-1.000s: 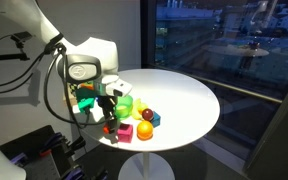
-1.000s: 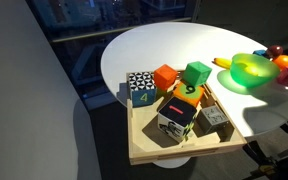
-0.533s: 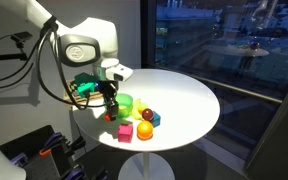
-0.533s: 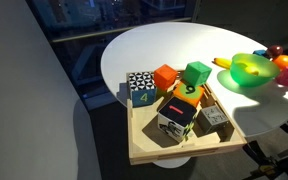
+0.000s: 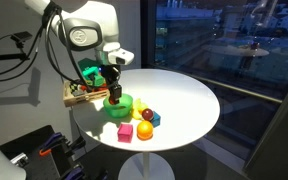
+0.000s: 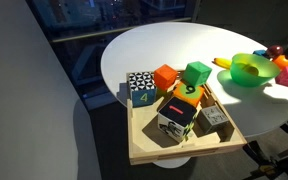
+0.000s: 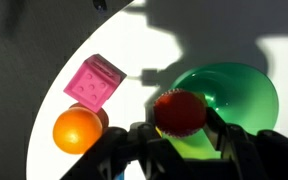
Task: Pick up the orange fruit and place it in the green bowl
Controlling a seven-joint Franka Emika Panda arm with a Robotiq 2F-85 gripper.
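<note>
In the wrist view my gripper is shut on the orange fruit, a small round reddish-orange ball held between both fingers. The fruit hangs above the near rim of the green bowl. In an exterior view the gripper hangs just above the bowl at the table's left side. The bowl also shows in an exterior view, where the gripper is out of frame.
A pink cube and a brighter orange ball lie beside the bowl; both also show on the round white table. A wooden tray of coloured blocks sits at the table's edge. More toys lie nearby.
The gripper has risen from low beside the pink cube and moved over the green bowl, with the fruit in it.
</note>
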